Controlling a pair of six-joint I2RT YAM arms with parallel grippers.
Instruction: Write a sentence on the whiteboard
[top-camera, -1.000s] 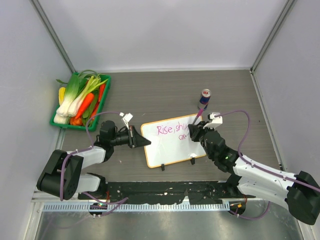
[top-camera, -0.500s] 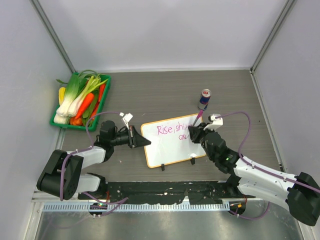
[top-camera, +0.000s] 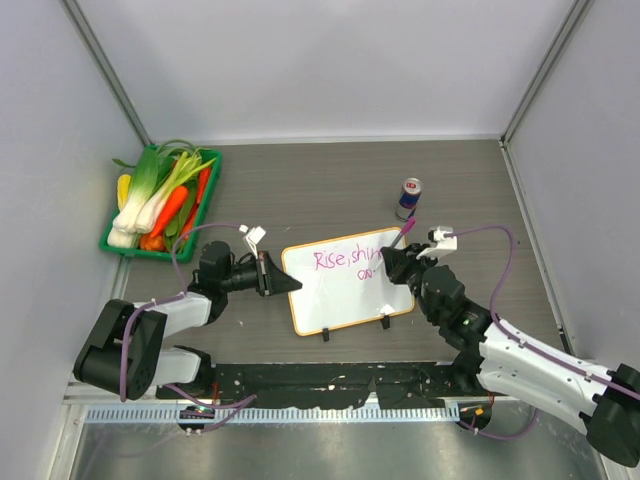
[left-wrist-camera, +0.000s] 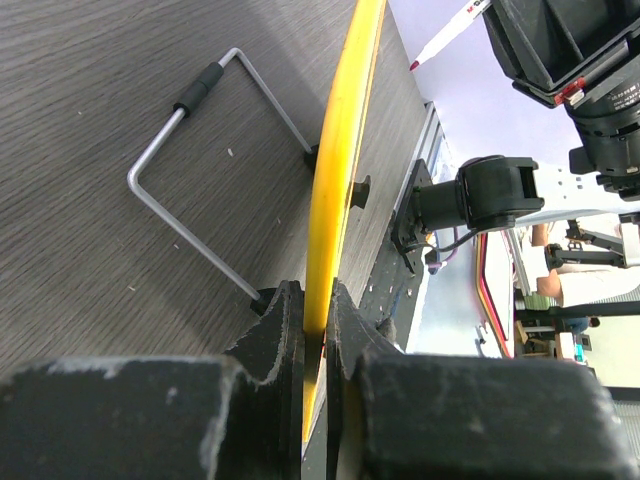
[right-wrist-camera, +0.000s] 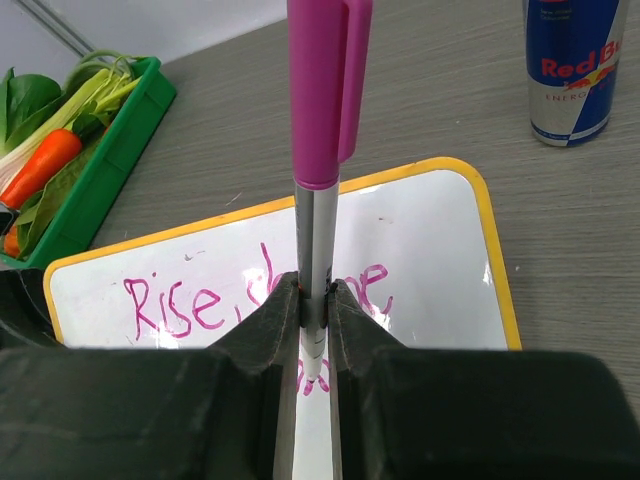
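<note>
Whiteboard (top-camera: 345, 283) sat mid-worktop (top-camera: 330, 180), between the two arms, white face up toward the top camera. Its two black clip feet were on the near long edge. Sentence (right-wrist-camera: 190, 300) in pink ran along the far part of the board, reading roughly "Rise, shine", with a small scribble just under the right end.

Left pincer (left-wrist-camera: 315, 300) was clamped on the board's left short edge, with the orange-yellow frame squeezed between both fingers. The left wrist view showed a bent wire stand (left-wrist-camera: 190, 180) on the back side of the board, its ends meeting the frame.

Right pincer (right-wrist-camera: 315, 305) was closed tight on a marker (right-wrist-camera: 325, 90), gripping the pale barrel below the pink section. The marker pointed down at the board's right part, over the end of the writing. The tip was visible below the fingers, clear of the board.

A blue-and-silver can (top-camera: 409, 197) stood upright on the worktop just beyond the board's far right corner, apart from it. A green tray (top-camera: 112, 240) of vegetables (top-camera: 160, 195) sat at far left, well apart from the board.
</note>
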